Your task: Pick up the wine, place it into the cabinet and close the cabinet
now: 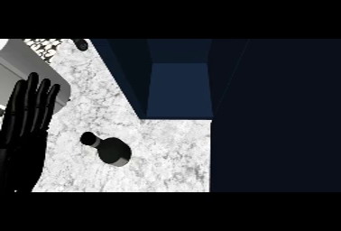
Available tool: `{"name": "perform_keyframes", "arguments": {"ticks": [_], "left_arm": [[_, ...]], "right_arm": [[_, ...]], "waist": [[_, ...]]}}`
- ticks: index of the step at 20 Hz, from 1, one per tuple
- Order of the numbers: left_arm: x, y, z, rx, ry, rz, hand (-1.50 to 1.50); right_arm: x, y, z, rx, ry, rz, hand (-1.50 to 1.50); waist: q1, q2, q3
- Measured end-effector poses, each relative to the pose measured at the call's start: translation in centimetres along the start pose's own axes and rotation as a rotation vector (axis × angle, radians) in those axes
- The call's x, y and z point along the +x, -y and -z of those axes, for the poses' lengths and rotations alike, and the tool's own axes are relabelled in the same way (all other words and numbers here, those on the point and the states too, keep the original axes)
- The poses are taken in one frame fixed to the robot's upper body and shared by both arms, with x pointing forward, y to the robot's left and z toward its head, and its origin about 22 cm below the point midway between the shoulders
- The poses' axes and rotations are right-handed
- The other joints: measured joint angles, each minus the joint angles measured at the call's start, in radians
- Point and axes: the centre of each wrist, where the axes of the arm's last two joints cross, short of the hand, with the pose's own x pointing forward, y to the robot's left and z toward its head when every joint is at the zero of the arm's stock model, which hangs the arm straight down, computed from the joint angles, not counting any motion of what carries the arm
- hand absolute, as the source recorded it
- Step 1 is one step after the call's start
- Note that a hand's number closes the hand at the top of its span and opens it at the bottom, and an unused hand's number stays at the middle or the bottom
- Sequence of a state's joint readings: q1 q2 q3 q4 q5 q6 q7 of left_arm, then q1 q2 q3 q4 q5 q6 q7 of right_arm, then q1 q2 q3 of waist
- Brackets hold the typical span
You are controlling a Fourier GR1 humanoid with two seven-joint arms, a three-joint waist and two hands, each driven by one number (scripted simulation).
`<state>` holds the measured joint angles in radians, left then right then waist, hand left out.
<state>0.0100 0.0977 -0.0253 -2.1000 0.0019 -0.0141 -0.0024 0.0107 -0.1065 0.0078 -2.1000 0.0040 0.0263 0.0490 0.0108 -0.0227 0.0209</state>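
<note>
— Item one? 
— We log a dark glass wine bottle [106, 149] standing on the white marbled counter [166, 149], before the open dark-blue cabinet [178, 88].
— Hands? 
— We see the black left hand [26, 117] at the left edge, fingers straight, holding nothing, apart from the bottle. No label legible.

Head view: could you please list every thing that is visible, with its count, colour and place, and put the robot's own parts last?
wine bottle: one, dark with a grey band, standing on the counter, lower centre-left, seen from above.
counter: one, white-grey marble, fills the left and centre.
cabinet: one, dark blue, open, upper centre; its inside shows.
cabinet door: one, dark navy, along the right side.
grey panel: one, light grey, upper left by the counter's edge.
small black object: one, at the counter's top edge; I cannot tell what it is.
left hand: one, black, open, fingers straight, resting at the left edge.
</note>
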Motion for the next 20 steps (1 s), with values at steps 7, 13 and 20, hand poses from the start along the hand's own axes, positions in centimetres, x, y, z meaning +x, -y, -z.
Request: {"name": "perform_keyframes", "arguments": {"ticks": [7,13,20], "left_arm": [[-0.9,4.0,2.5,-0.142,-0.06,-0.1,-1.5],[0.4,7.5,3.5,-0.214,-0.211,-0.255,-1.5],[5.5,10.7,2.6,-0.238,-0.264,-0.304,-1.5]], "right_arm": [[0.7,-1.2,-2.2,0.041,0.03,0.065,-1.5],[3.2,-1.6,-3.9,0.245,-0.014,0.177,-1.5],[5.7,-1.5,-5.0,0.3,-0.061,0.189,-1.5]], "waist": [[-0.028,0.02,-0.017],[-0.03,0.019,-0.019],[-0.019,0.018,-0.02]]}}
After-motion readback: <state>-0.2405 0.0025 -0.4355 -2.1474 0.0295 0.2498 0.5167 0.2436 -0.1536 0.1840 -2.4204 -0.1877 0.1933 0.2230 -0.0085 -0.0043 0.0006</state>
